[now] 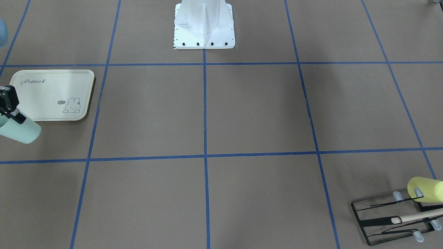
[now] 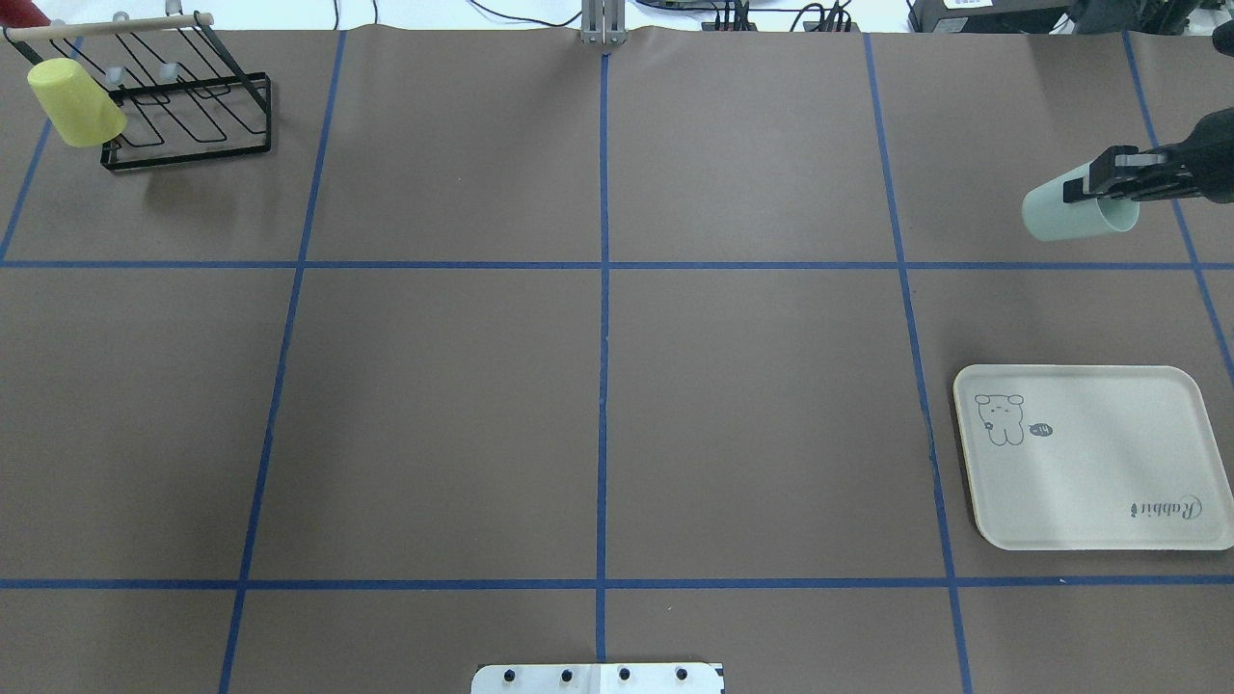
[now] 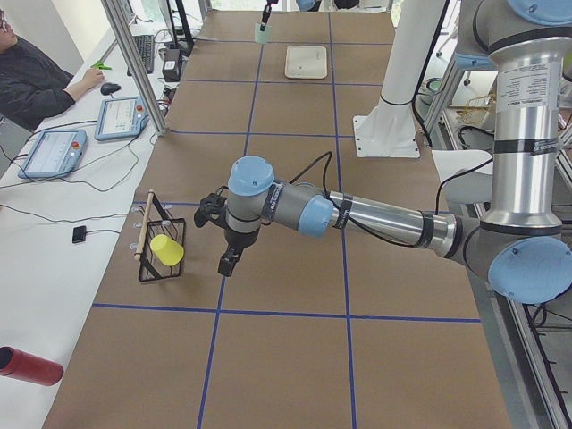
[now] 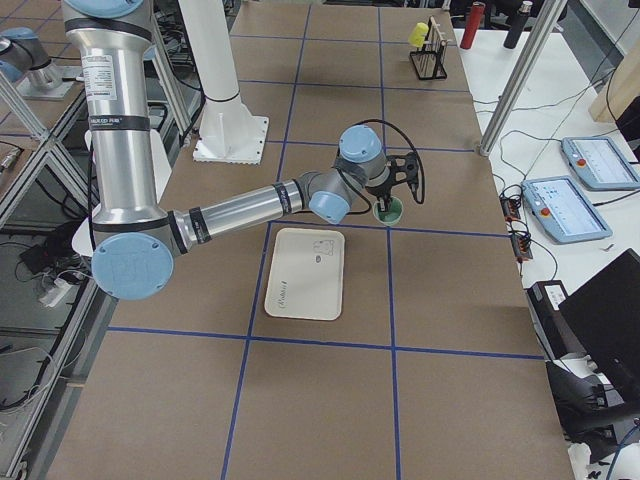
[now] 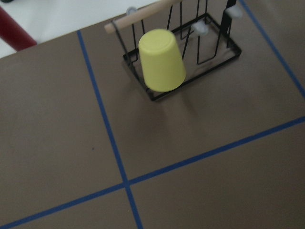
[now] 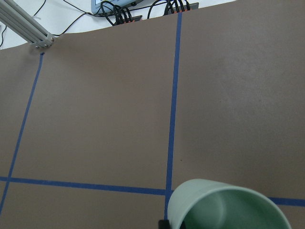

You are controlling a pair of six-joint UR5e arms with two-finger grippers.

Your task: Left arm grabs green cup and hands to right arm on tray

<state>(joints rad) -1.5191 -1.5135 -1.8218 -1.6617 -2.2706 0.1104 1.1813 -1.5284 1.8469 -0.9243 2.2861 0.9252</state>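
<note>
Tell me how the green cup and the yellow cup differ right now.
The green cup is pale mint; the yellow cup is yellow. The green cup is gripped at its rim by the right claw, mouth sideways; the yellow cup hangs inverted and tilted on the black rack, ungripped. Both are plain, handleless, tapered tumblers.

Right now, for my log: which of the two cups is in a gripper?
The green cup, held by the right gripper; the yellow cup sits upturned on the rack.

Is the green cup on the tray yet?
No. The right gripper holds the green cup by its rim, clear of the tray.
</note>
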